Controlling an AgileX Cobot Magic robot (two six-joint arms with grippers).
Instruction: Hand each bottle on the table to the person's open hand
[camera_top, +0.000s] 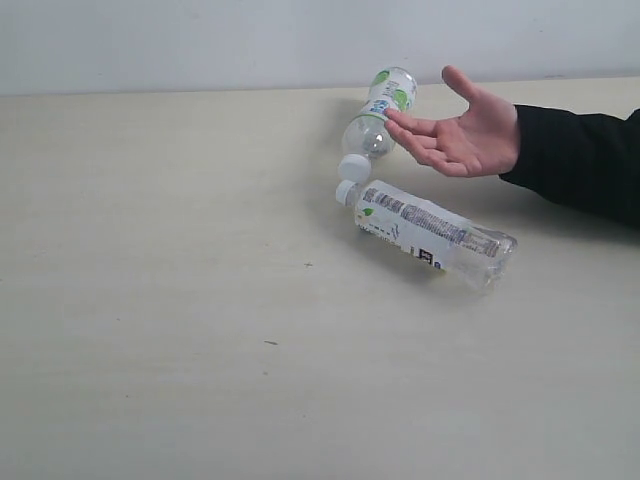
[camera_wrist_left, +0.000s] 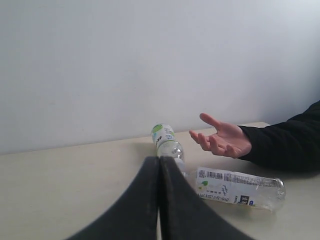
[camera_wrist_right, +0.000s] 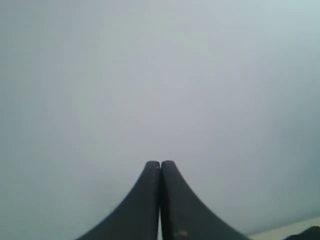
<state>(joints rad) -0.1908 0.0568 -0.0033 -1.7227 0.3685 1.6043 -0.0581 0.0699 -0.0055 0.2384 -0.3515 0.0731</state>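
Two clear bottles lie on the pale table (camera_top: 150, 300). The one with a green-and-white label (camera_top: 380, 118) lies at the back, its white cap toward the front. The bottle with a white barcode label (camera_top: 430, 230) lies on its side in front of it, cap to the left. The person's open hand (camera_top: 465, 130) hovers palm up just right of the green-labelled bottle, on a black sleeve. Neither gripper shows in the exterior view. My left gripper (camera_wrist_left: 160, 159) is shut and empty, well short of the green-labelled bottle (camera_wrist_left: 167, 142), the barcode bottle (camera_wrist_left: 240, 188) and the hand (camera_wrist_left: 222, 140). My right gripper (camera_wrist_right: 160, 163) is shut, facing a blank wall.
A black-sleeved forearm (camera_top: 580, 160) reaches in from the right edge above the table. A pale wall (camera_top: 200, 40) runs behind the table's far edge. A few tiny dark specks (camera_top: 271, 343) dot the tabletop.
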